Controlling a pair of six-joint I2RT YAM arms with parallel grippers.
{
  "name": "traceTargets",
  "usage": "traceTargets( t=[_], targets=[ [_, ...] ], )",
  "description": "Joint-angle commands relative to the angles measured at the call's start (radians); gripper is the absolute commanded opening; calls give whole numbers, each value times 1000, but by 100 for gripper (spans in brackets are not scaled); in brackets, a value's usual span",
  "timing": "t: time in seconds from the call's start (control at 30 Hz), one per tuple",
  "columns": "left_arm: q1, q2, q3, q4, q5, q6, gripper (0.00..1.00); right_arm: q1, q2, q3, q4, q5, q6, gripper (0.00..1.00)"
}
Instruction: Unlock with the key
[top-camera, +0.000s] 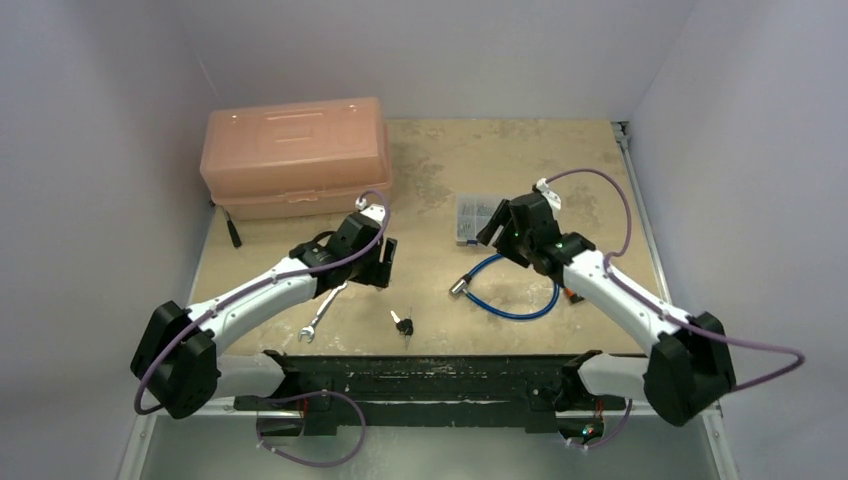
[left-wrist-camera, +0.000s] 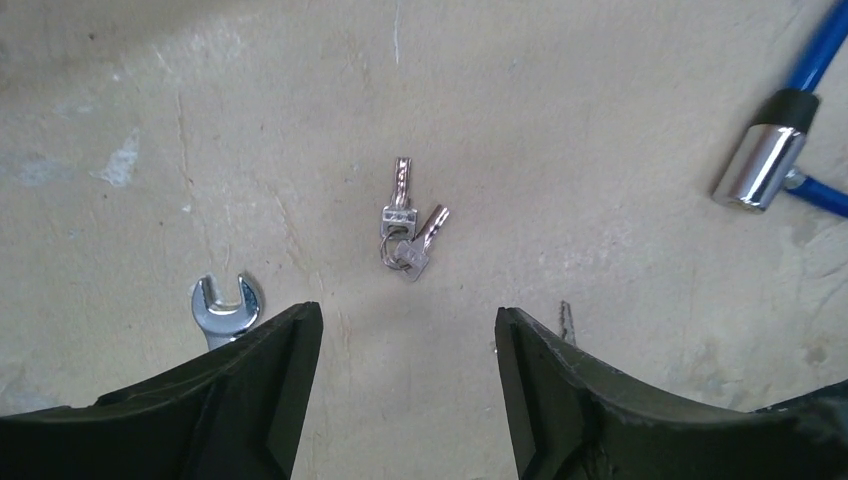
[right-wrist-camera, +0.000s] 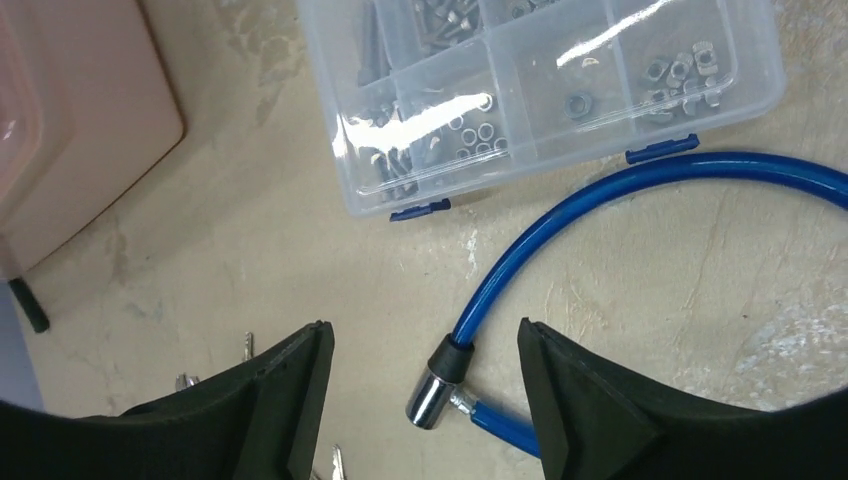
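Enclosure: plain pale walls (top-camera: 420, 50) close off the bench (top-camera: 560, 160) on the left, rear and right. The bench surface is beige board, worn and blotchy, with scuffs and light patches.

Left rear: a salmon-pink translucent plastic toolbox (top-camera: 295, 155), lid closed. A small black-handled implement (top-camera: 233, 232) lies just in front of its left corner; its type cannot be made out.

Left arm: the left tool (left-wrist-camera: 408, 325) hangs over the bench with its fingers set wide apart and nothing between them. A silver open-ended spanner (left-wrist-camera: 228, 308) lies beside its left finger, partly hidden under it.

Centre front: a pair of small metal keys on a ring (left-wrist-camera: 407, 235) lies flat on the bench, just ahead of the left tool's fingertips and touching neither.

Right of centre: a blue cable lock with a chrome cylinder head (right-wrist-camera: 435, 395) lies in a loop on the bench, well apart from the keys. Behind it sits a clear plastic compartment box of nuts and screws (right-wrist-camera: 540, 90), lid shut.

Right arm: the right tool (right-wrist-camera: 425, 345) is spread open above the chrome head, gripping nothing.
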Motion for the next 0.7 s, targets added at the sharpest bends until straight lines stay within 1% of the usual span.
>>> traceTargets(
  t=[0.0,0.1,0.17,0.3,0.47,0.67],
  targets=[
    [0,51,-26,56,-5,-38,68,0,-150,-78,87,-85,-112,76],
    [1,113,-22,82,0,-40,67,0,-204,-96,99,-129,-162,76],
    [3,162,-11,95,-7,-38,65,0,-231,-108,120,-189,-190,76],
    [15,230,8,126,-15,-36,61,0,-262,-118,130,-244,-206,74],
    [58,285,18,152,14,-35,56,0,-280,-130,122,-255,-207,72],
    [63,294,15,161,71,-29,56,0,-270,-136,116,-248,-208,71]
  ],
)
